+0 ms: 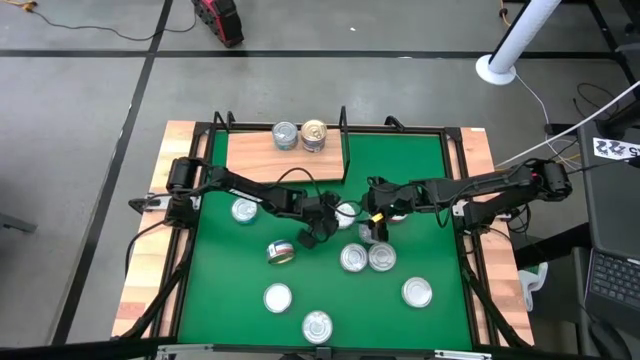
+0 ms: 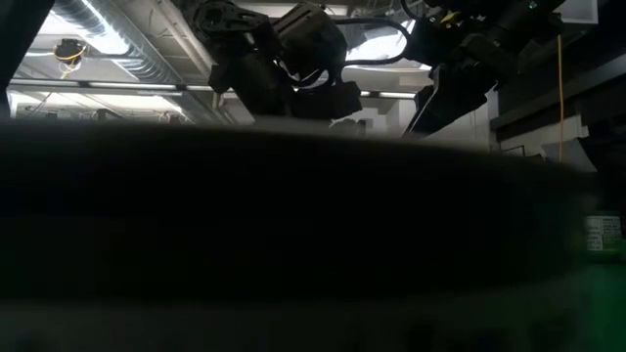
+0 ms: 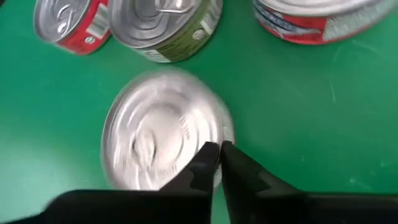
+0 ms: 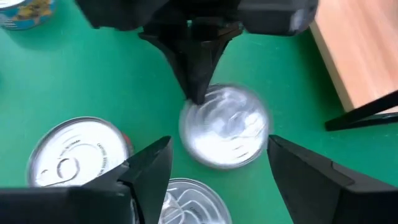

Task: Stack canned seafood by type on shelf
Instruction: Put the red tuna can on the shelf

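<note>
Nearest the overhead lens: two dark arms meeting at mid-mat. Left gripper (image 1: 318, 225) reaching in from the left side, right gripper (image 1: 372, 222) from the right side, one silver-lidded tin (image 1: 346, 213) between them. Loose tins spread over the green mat (image 1: 430, 170): one near the left arm (image 1: 244, 210), one tipped on its side with red label showing (image 1: 280, 252), a touching pair (image 1: 354, 259) and (image 1: 382, 258), three more toward the near edge (image 1: 277, 297), (image 1: 317, 326), (image 1: 417, 292). Shelf (image 1: 255, 158) at the far left corner of the mat, carrying two upright tins side by side, silver-blue (image 1: 285, 135) and gold (image 1: 314, 134); probably the seeds of two type stacks. Low view: mostly dark blur, both arm bodies silhouetted overhead, one tin with a white-and-green label at the right edge. Left wrist view: fingertips (image 3: 208, 158) pinched together, nothing between them, tips resting at the rim of the blurred tin (image 3: 165, 137); likely a nudge or a missed grab rather than a hold. Red-labelled tin (image 3: 68, 25), green-gold tin (image 3: 165, 28) and another red one (image 3: 323, 22) beyond. Right wrist view: fingers (image 4: 149, 177) spread wide, straddling the same tin (image 4: 225, 126) without touching, apparently poised to take it; left fingertips coming down onto its lid from opposite. Tin lid-up, flat on the mat, short axis vertical, no long axis to speak of; shelf edge (image 4: 348, 56) just beside.
</note>
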You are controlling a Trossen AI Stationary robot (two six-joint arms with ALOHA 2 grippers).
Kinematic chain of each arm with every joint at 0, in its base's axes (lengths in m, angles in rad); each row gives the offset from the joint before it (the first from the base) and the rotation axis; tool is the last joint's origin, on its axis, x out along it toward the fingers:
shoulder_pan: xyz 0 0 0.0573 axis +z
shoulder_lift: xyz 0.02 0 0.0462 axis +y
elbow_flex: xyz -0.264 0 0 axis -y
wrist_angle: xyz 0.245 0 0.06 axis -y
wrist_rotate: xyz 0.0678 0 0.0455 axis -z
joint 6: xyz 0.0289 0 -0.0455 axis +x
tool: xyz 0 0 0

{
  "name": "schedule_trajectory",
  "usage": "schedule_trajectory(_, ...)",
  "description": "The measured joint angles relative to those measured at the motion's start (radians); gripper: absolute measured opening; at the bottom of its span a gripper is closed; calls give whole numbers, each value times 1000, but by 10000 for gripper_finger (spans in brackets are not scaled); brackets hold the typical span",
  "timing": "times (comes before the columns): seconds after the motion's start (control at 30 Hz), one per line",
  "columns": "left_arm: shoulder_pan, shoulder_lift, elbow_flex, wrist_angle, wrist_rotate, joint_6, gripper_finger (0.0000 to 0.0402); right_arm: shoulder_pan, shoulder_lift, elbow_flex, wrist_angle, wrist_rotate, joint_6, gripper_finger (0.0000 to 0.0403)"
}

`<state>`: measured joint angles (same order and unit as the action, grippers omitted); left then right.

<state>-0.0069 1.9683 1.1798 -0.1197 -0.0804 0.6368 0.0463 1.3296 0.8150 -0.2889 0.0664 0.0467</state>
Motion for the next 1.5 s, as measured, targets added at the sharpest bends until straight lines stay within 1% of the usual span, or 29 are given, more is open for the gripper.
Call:
schedule_trajectory(0.1,2,2,14,-10,0,-79,5,0,10,0,1,-40,-2,262)
schedule_trajectory(0.2,2,4,27,-17,0,-94,5,8,33,0,3,-40,-3,262)
schedule_trajectory(0.27,3,5,34,-19,1,-109,2,23,52,0,2,-15,-8,262)
schedule_trajectory(0.4,13,6,40,-14,4,-188,2,76,79,0,3,33,-70,262)
schedule_trajectory(0.47,22,6,41,-11,18,-233,1,108,88,0,3,84,-98,262)
schedule_trajectory(0.63,41,5,43,-3,66,-333,1,173,97,0,3,290,-110,262)
schedule_trajectory(0.73,47,4,43,3,71,-385,1,194,102,0,0,358,-111,262)
schedule_trajectory(0.93,50,4,43,7,75,-470,0,198,133,0,10,359,-129,262)
schedule_trajectory(1.07,51,3,43,30,105,-527,0,198,163,0,17,368,-134,262)
schedule_trajectory(1.3,52,2,45,61,131,-581,0,211,201,0,49,379,-135,262)
schedule_trajectory(1.5,60,2,45,63,136,-639,0,225,203,0,60,397,-139,262)
